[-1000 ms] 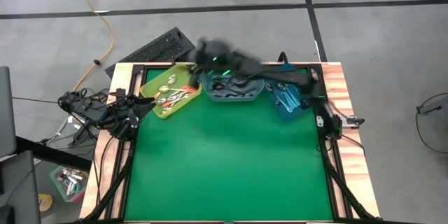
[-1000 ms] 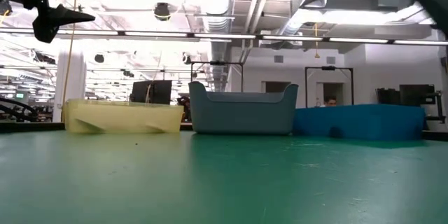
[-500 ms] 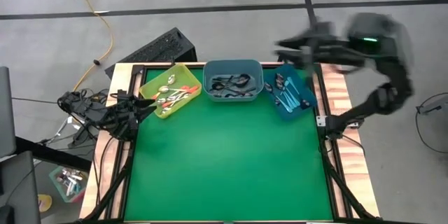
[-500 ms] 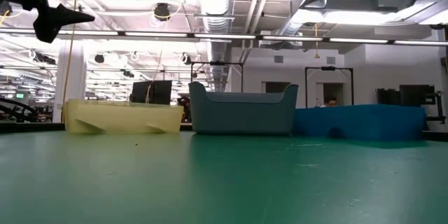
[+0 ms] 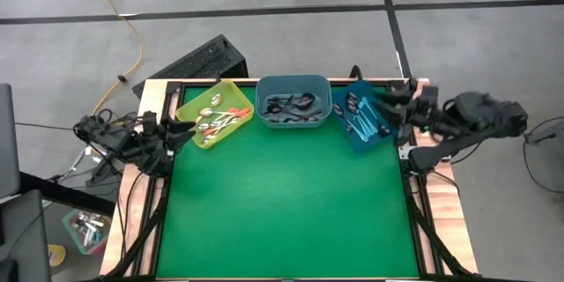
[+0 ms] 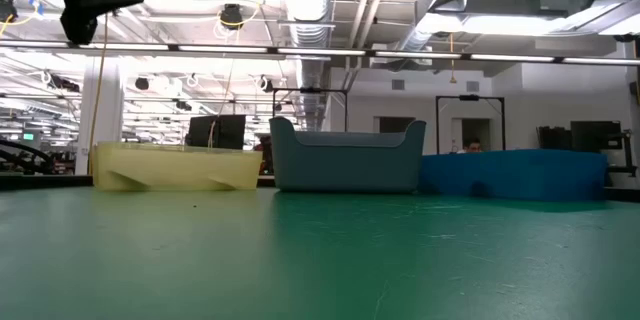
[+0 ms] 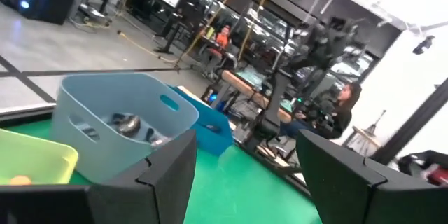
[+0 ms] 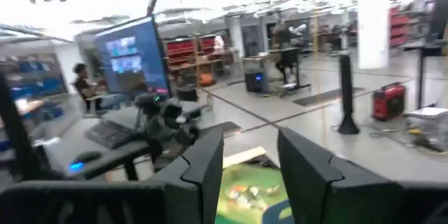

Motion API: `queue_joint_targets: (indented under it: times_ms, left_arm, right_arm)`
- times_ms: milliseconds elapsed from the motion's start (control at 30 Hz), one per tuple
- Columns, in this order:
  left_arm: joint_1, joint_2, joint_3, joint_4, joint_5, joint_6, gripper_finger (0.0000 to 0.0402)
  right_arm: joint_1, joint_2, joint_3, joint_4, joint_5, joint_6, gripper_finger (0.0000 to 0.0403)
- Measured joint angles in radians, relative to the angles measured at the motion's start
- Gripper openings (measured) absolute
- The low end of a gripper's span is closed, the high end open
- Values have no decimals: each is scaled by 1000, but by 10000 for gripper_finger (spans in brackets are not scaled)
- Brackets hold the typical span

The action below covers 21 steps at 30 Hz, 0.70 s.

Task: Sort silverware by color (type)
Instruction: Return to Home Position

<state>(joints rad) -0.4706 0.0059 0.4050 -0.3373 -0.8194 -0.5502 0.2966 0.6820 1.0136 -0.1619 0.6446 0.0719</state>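
The silverware lies in three bins along the table's far edge. Orange-handled spoons [image 5: 217, 121] are in the yellow bin [image 5: 196, 106], dark spoons [image 5: 291, 104] in the grey-blue bin [image 5: 261, 97], and teal-handled spoons [image 5: 359, 116] in the blue bin [image 5: 381, 137]. My left gripper [image 5: 183, 131] hovers open at the table's left edge beside the yellow bin, level, with nothing between its fingers [image 7: 245, 147]. My right gripper [image 5: 394, 107] hangs open at the right edge beside the blue bin, also with nothing in it [image 8: 250, 140].
The green mat [image 5: 282, 203] stretches bare in front of the bins. A black box [image 5: 198, 60] and cables lie beyond the far left corner. A small tub of metal pieces [image 5: 85, 226] stands on the floor to the left. People sit in the room behind.
My right arm has swung from over the yellow and grey-blue bins at the far edge back toward the table's right edge, folding in and rolling its wrist, and now hangs beside the blue bin. The bins and spoons have not moved.
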Motion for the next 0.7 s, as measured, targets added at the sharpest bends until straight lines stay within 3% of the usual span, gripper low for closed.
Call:
queue_joint_targets:
  times_ms: [167, 267, 400, 500, 600, 700]
  left_arm:
    - [0, -2, -139, 152, 53, -9, 229]
    - [0, -2, -253, 303, 56, -39, 229]
    - [0, -1, -393, 517, 83, -60, 229]
    - [0, 0, -390, 474, 79, -88, 229]
    - [1, -3, -392, 484, 69, -71, 229]
    - [1, -2, -392, 479, 61, -61, 229]
  right_arm:
    - [49, -235, -359, 213, 28, 20, 150]
    - [69, -384, -504, 334, 76, 26, 150]
    - [86, -553, -653, 345, 90, 11, 150]
    - [88, -677, -742, 360, 149, 11, 150]
    - [84, -677, -819, 385, 251, -9, 150]
    - [74, -677, -862, 425, 267, 27, 150]
